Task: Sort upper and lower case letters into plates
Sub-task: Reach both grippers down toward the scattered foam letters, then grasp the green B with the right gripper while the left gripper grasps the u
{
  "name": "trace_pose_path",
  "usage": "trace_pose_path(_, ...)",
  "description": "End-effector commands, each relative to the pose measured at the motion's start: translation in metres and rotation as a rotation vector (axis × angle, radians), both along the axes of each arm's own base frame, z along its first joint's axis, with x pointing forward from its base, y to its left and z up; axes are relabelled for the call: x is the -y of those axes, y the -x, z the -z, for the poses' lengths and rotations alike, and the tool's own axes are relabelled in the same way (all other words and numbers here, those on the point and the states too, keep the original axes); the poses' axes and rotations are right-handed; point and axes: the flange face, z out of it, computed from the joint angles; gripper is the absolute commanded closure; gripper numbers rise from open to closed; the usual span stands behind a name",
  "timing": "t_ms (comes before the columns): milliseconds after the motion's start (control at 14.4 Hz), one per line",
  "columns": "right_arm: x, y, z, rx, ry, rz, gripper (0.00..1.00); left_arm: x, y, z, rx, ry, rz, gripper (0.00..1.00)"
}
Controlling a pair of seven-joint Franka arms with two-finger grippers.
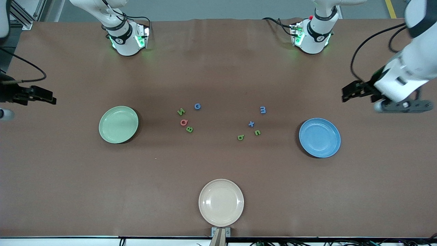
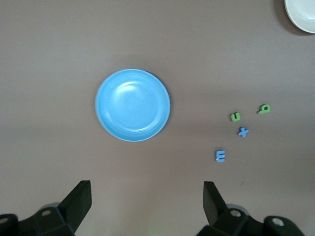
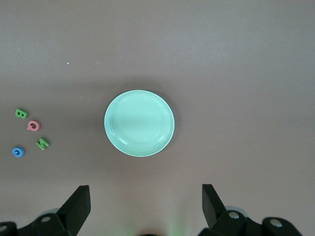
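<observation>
While both arms were moving at the table's ends, the left gripper hung with fingers spread wide and empty over bare table near the blue plate; only its fingertips showed in the left wrist view. The right gripper was likewise spread and empty at the right arm's end, largely cut off at the front view's edge, near the pale green plate. Between the plates lay two clusters of tiny letters. Toward the green plate: green N, blue G, red Q, green B. Toward the blue plate: blue m, blue x and two green small letters, hard to read. A cream plate sat nearest the front camera.
</observation>
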Motion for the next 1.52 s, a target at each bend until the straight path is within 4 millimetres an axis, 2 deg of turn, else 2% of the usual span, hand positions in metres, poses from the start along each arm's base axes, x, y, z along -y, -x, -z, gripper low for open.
trace_pose_path(0, -0.045, -0.003, 0.012, 0.009, 0.022, 0.119, 0.00, 0.038, -0.009, 0.034, -0.013, -0.006, -0.057, 0.00)
trace_pose_path(208, -0.114, -0.013, 0.052, 0.018, 0.023, 0.289, 0.00, 0.085, 0.000, 0.076, -0.003, -0.007, -0.121, 0.00)
trace_pose_path(346, -0.161, -0.024, 0.093, 0.018, 0.010, 0.409, 0.00, 0.117, 0.012, 0.109, 0.023, -0.007, -0.172, 0.00)
trace_pose_path(485, -0.215, -0.025, 0.133, 0.053, 0.013, 0.472, 0.00, 0.143, 0.016, 0.144, 0.017, -0.006, -0.238, 0.00)
trace_pose_path(623, -0.254, -0.023, 0.175, 0.080, 0.016, 0.546, 0.00, 0.171, 0.018, 0.186, 0.020, -0.036, -0.292, 0.00)
trace_pose_path(762, -0.294, -0.016, 0.208, 0.078, 0.030, 0.578, 0.00, 0.195, 0.017, 0.230, 0.052, -0.070, -0.354, 0.00)
trace_pose_path(969, -0.334, 0.000, 0.262, 0.091, 0.042, 0.610, 0.04, 0.209, 0.011, 0.277, 0.083, -0.057, -0.445, 0.00)
trace_pose_path(1177, -0.354, 0.011, 0.300, 0.101, 0.051, 0.643, 0.15, 0.220, 0.014, 0.310, 0.077, -0.047, -0.431, 0.00)
trace_pose_path(1246, -0.361, 0.015, 0.311, 0.097, 0.064, 0.648, 0.19, 0.221, 0.014, 0.320, 0.078, -0.038, -0.431, 0.00)
trace_pose_path(1454, -0.374, 0.023, 0.328, 0.097, 0.077, 0.672, 0.22, 0.224, 0.017, 0.339, 0.075, -0.025, -0.426, 0.00)
